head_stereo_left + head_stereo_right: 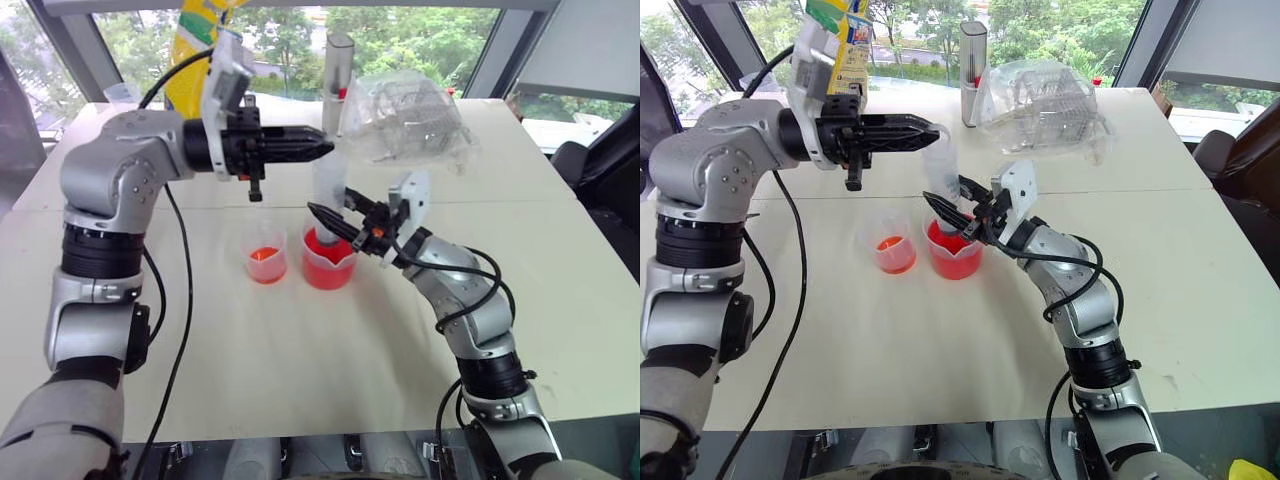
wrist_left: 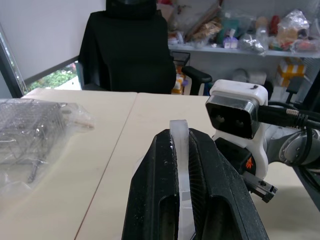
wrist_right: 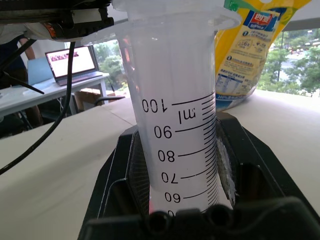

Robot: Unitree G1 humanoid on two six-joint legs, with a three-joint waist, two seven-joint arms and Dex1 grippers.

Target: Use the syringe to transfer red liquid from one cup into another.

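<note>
Upright, the syringe point(image 1: 943, 175) stands with its long axis vertical — tip down in the fuller cup point(image 1: 953, 252) of red liquid point(image 1: 952, 262), plunger end pointing up. The right gripper point(image 1: 952, 212) is clamped round the lower barrel, its scale marks running up between the fingers in the right wrist view. The left gripper point(image 1: 930, 128), lying level, is pinched tight on the plunger's top flange. At nine o'clock of that cup, just beside it, sits a second cup point(image 1: 895, 253) holding less liquid, both on the table point(image 1: 940, 350).
</note>
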